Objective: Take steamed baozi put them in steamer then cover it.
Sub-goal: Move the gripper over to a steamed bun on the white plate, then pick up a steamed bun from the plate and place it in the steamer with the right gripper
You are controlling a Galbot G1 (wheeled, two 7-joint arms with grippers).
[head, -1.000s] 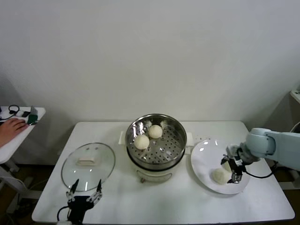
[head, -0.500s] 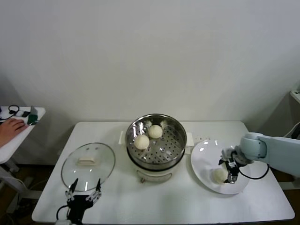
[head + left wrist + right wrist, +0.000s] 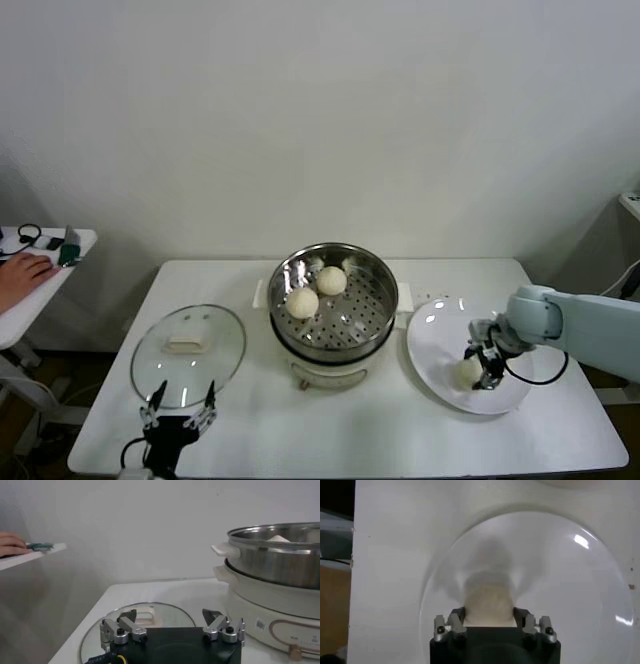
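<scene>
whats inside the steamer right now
Two steamed baozi sit on the perforated floor of the steamer, toward its back and left. The pot base below the basket is in view. The cover lies off on the table.

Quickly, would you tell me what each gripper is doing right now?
Left gripper: open, holding nothing, near the cover.
Right gripper: closing on the baozi on the plate.

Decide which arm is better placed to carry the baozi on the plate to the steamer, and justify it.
Right: the right gripper is closing its fingers on the baozi on the plate, beside the steamer. The left gripper waits open by the cover.
</scene>
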